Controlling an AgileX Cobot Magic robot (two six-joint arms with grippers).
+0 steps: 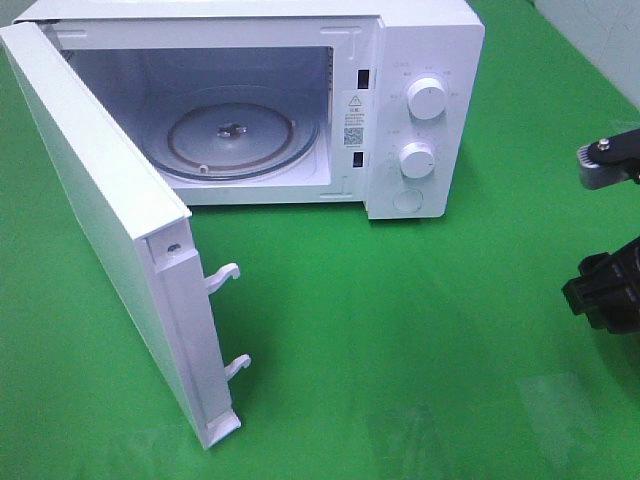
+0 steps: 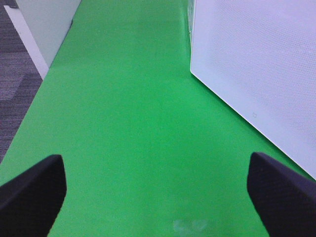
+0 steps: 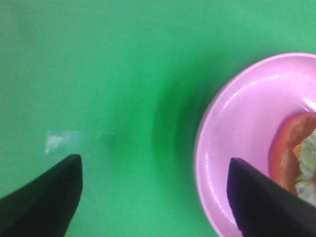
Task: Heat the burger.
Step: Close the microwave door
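Gaping right pincer [image 3: 153, 197] — empty, beside burger [image 3: 298, 158]

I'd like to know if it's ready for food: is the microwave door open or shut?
Open. The microwave door is swung wide to the left, showing the glass turntable with nothing on it.

The high camera looks steeply down from the front onto the green worktop [image 1: 420, 330] and the white microwave [image 1: 420, 110], whose door [image 1: 110, 230] stands open toward it. The left wrist camera sits well up, looking along the worktop between its own fingers [image 2: 29, 197], close beside the microwave's perforated side panel [image 2: 256, 69]. The right wrist camera faces almost straight down, very near the worktop, catching a pink plate [image 3: 237, 133] at the edge. All three views share the green surface; the microwave appears in the high and left wrist views.
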